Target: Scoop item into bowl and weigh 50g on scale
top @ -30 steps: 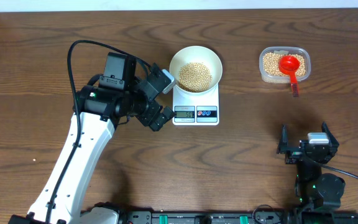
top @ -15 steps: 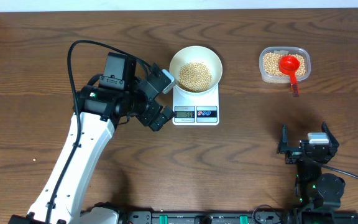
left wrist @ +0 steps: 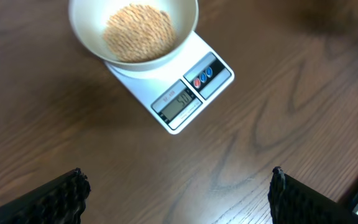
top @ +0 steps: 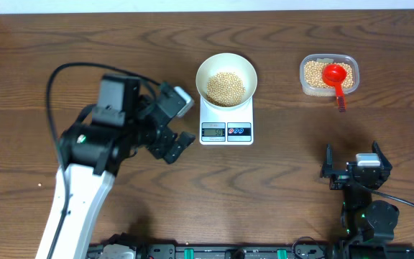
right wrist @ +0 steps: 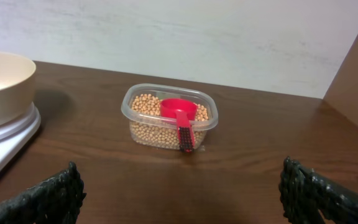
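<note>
Left tool (top: 183, 119) and right tool (top: 353, 157) gape empty; we lift clear without nudging scale (top: 226, 131) or bowl (top: 213, 67).

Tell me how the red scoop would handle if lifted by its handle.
The red scoop looks like thin plastic, so probably light and stiff. Its handle overhangs the clear tub rim, so it may pivot when nudged. Resting on loose beans, it should lift freely.
</note>
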Robot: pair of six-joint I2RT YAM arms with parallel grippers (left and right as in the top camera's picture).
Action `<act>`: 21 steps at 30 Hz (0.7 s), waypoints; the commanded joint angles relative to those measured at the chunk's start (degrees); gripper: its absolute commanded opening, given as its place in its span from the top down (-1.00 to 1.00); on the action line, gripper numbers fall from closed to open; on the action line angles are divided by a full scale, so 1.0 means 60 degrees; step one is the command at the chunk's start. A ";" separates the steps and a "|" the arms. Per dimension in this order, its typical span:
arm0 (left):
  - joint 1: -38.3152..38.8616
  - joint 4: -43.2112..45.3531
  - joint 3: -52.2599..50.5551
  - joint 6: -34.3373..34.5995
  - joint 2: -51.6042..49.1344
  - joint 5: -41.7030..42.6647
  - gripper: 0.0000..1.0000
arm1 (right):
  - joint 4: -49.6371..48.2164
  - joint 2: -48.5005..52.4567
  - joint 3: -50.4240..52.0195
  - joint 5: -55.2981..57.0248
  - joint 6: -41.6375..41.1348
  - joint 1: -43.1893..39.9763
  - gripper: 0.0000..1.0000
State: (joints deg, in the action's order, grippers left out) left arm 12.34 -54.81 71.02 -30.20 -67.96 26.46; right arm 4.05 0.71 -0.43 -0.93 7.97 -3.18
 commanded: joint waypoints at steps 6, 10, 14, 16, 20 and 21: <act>-0.0900 -0.0168 -0.0080 0.0259 0.1235 0.0004 -0.89 | 0.0040 -0.0073 0.0018 0.0131 -0.0102 0.0047 -0.99; -0.1377 0.0528 -0.0743 0.0262 0.1967 -0.0066 -0.89 | 0.0040 -0.0073 0.0018 0.0131 -0.0102 0.0047 -0.98; -0.1894 0.1727 -0.1891 0.0262 0.3067 -0.0102 -0.89 | 0.0040 -0.0073 0.0018 0.0131 -0.0102 0.0047 -0.99; -0.2058 0.2371 -0.2470 0.0266 0.3639 -0.0226 -0.89 | 0.0040 -0.0073 0.0018 0.0131 -0.0102 0.0047 -0.98; -0.2200 0.3898 -0.3708 0.0710 0.4874 -0.1002 -0.89 | 0.0040 -0.0073 0.0018 0.0131 -0.0102 0.0047 -0.99; -0.2215 0.4462 -0.4142 0.1220 0.5293 -0.1504 -0.89 | 0.0040 -0.0073 0.0018 0.0131 -0.0102 0.0047 -0.99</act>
State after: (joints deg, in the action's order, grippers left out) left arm -0.36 -33.12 51.05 -28.08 -41.47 23.66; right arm 4.05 0.69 -0.40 -0.56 7.97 -3.18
